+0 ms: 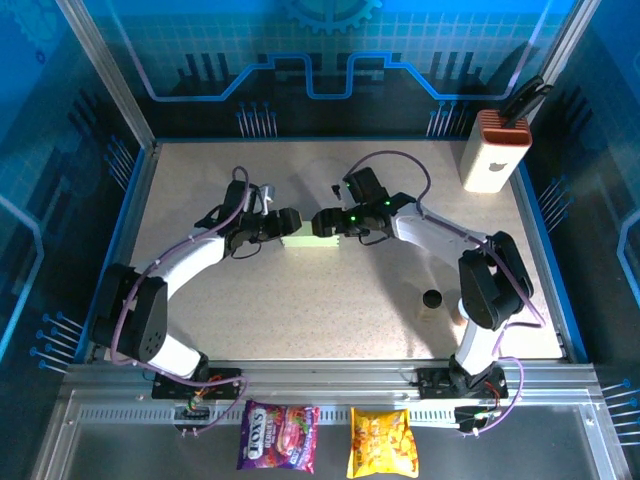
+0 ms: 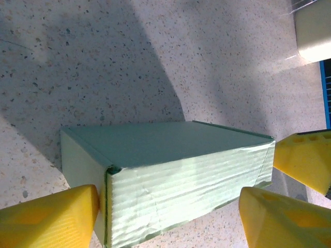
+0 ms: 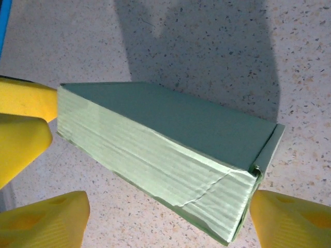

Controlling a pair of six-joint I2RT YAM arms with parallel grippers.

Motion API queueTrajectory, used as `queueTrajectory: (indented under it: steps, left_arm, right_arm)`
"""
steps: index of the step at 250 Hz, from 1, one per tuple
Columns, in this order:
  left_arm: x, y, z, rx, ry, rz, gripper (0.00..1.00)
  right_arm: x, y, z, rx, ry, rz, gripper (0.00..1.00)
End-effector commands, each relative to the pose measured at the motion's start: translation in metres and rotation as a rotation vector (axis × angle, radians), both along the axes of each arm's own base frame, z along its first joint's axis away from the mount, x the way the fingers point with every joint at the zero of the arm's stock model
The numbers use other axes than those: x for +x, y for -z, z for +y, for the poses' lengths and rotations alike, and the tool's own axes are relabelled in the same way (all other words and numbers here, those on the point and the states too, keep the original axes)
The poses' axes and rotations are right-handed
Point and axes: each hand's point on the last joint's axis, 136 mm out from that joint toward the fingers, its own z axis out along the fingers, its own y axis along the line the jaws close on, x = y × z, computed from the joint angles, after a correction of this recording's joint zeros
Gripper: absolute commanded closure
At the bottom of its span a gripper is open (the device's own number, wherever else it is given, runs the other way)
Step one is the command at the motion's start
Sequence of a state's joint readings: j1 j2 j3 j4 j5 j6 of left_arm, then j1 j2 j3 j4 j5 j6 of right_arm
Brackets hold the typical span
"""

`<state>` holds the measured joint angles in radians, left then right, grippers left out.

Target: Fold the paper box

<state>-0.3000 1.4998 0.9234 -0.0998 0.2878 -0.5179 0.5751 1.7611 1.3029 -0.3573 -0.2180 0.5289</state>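
The left gripper (image 1: 287, 221) and right gripper (image 1: 322, 222) face each other across the paper box (image 1: 305, 238).

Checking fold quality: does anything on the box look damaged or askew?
Yes. The paper box has a wavy crease on its long side wall near one corner, and the end flap there stands slightly proud.

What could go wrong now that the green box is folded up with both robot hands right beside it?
1. The paper box shows a small gap at one corner, so that flap might spring open.
2. Its long wall looks wrinkled. A hard squeeze from the left gripper or right gripper could crush it.
3. Both grippers' yellow fingers sit at opposite ends of the box and might bump.
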Motion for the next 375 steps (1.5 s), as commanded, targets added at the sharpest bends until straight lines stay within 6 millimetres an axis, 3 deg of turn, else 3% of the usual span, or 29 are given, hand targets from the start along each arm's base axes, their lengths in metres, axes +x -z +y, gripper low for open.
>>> queueTrajectory:
  steps: [1, 74, 129, 193, 302, 345, 375]
  left_arm:
    - [-0.026, -0.019, -0.037, -0.104, 0.142, -0.036, 0.27]
    - [-0.065, 0.006, -0.031, -0.065, 0.124, 0.051, 0.27]
    - [-0.08, 0.039, -0.004, 0.065, 0.038, 0.141, 0.27]
    - [-0.072, 0.059, 0.018, 0.175, -0.012, 0.224, 0.29]
    - [-0.052, 0.072, 0.004, 0.124, 0.029, 0.254, 0.54]
    - [-0.045, 0.07, 0.004, 0.118, 0.025, 0.243, 0.58]
    - [-0.036, 0.061, 0.014, 0.116, -0.002, 0.215, 0.58]
  right_arm:
    - [-0.031, -0.019, 0.034, 0.132, -0.095, 0.021, 0.18]
    - [-0.064, 0.002, 0.03, 0.104, -0.061, 0.103, 0.17]
    - [-0.07, 0.04, 0.002, -0.016, 0.036, 0.165, 0.21]
    - [-0.048, 0.053, -0.016, -0.085, 0.055, 0.166, 0.28]
    - [-0.028, 0.065, 0.0, -0.06, 0.005, 0.186, 0.53]
    - [-0.024, 0.059, 0.01, -0.044, -0.004, 0.178, 0.63]
    - [-0.02, 0.056, 0.022, -0.022, -0.014, 0.174, 0.65]
